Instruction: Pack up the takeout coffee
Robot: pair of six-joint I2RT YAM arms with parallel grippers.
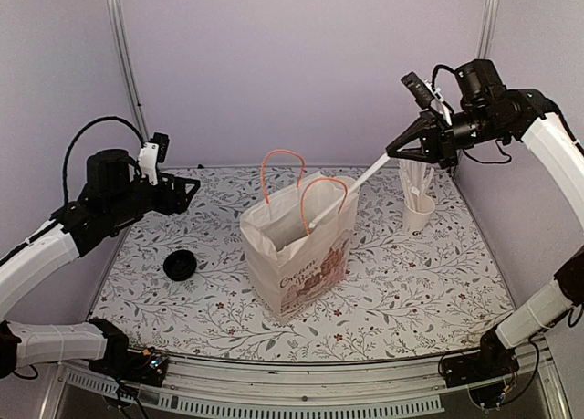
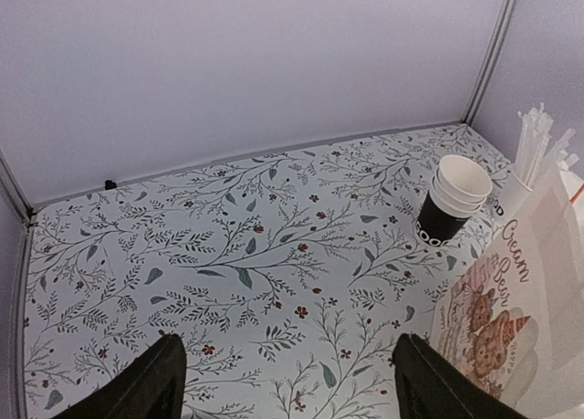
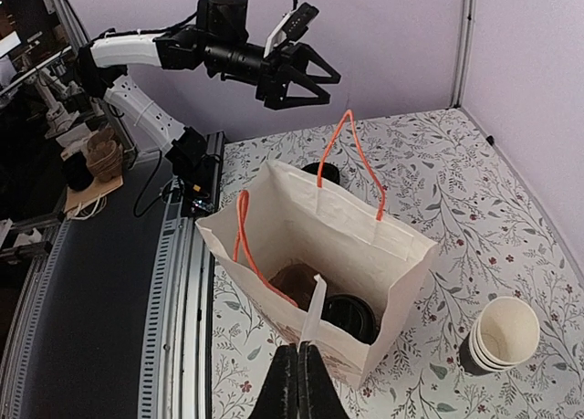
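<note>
R hand (image 1: 392,151) clenched on a thin white stick (image 1: 356,186), held up high above the counter (image 1: 411,282). The stick slants down and away from the fingertips into the open mouth of the paper bag (image 1: 301,264). In the R wrist view the two fingers (image 3: 294,382) sit pressed together w/ the stick's top end between them.

Coffee cup (image 3: 351,314) is inside the bag, below the R hand and just beside the stick's low end. Only its black lid shows, facing up. A brown item (image 3: 294,282) lies next to it in the bag; can't tell what it is.

Stack of lidless cups (image 3: 497,337) stands on the counter outside the bag, off to one side of the R hand. Cup w/ pale sticks (image 1: 418,214) is below the R hand, near the bag.

L hand (image 1: 189,195) is released, fingers spread wide, nothing between them, raised over the counter well apart from the bag. Black round thing (image 1: 180,265) lies on the counter below the L hand.
</note>
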